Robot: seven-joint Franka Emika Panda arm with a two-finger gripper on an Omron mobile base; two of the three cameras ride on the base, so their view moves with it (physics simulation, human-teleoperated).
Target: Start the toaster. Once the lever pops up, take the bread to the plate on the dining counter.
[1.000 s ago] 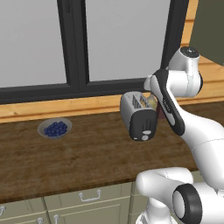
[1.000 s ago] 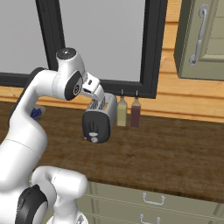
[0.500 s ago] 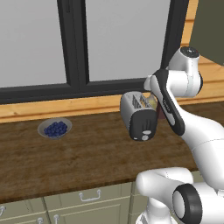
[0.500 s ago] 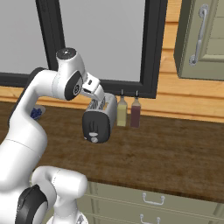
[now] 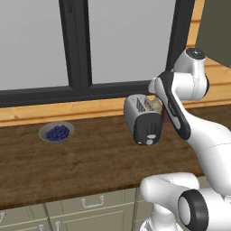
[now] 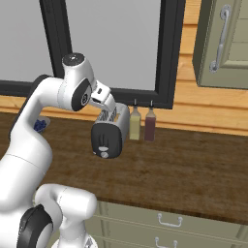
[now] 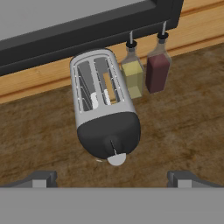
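Note:
The brushed-steel toaster [image 5: 142, 118] [image 6: 109, 135] [image 7: 103, 113] stands on the wooden wall worktop, its dark end panel facing the robot. The pale lever [image 5: 151, 136] sits on that panel above the round dial. A golden slice of bread [image 7: 109, 87] stands in the toaster's right-hand slot. My gripper [image 7: 112, 179] hangs above the toaster's near end, open, with nothing between its fingers and clear of the toaster. The plate and the dining counter are out of view.
Two bottles, one yellowish [image 7: 133, 72] [image 6: 135, 123] and one dark red [image 7: 156, 70] [image 6: 150, 124], stand just right of the toaster against the window sill. A grey bowl of blueberries [image 5: 57, 132] sits far left. An upper cabinet [image 6: 223, 43] hangs at the right.

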